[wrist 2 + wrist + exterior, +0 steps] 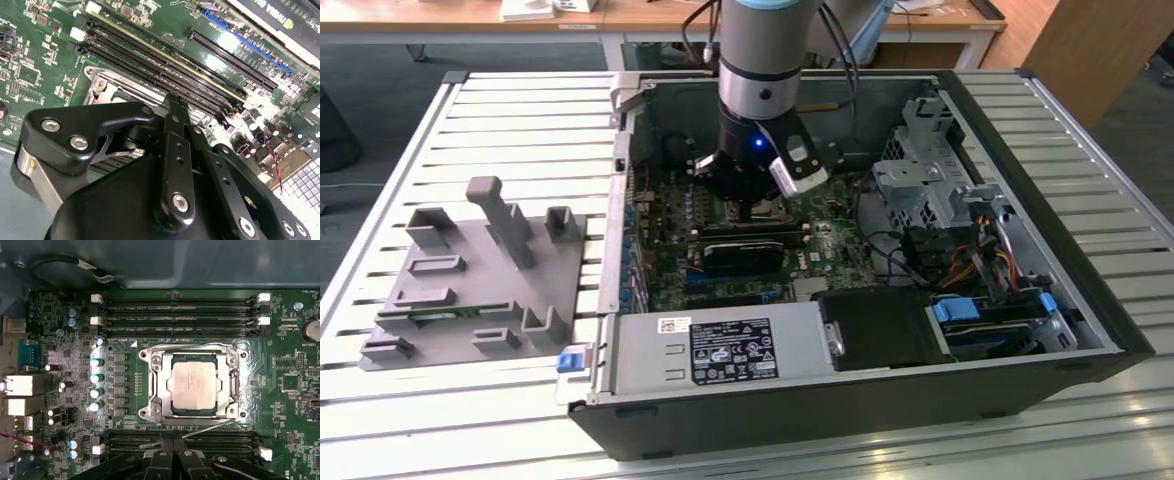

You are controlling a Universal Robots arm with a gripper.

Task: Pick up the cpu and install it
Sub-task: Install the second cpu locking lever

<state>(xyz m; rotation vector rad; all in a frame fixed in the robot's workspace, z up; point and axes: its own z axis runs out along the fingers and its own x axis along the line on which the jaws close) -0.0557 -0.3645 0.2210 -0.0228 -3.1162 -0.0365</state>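
Observation:
The cpu (194,385), a flat square chip with a silver-grey top, lies flat inside the metal socket frame (150,385) on the green motherboard (290,405). In the first wrist view my gripper (173,441) hovers beside the socket, over the memory slots (220,442), with its two black fingers pressed together and nothing between them. The second wrist view shows the same shut fingertips (174,100) above the long black slots (150,65). In the exterior view the gripper (754,203) hangs down into the open computer case (1014,150), just over the socket area.
A black card (740,255) lies just in front of the socket. The power supply (720,350) fills the near side of the case. A drive cage (927,175) and cables (961,270) sit at the exterior view's right. A grey fixture tray (467,290) rests on the slatted table.

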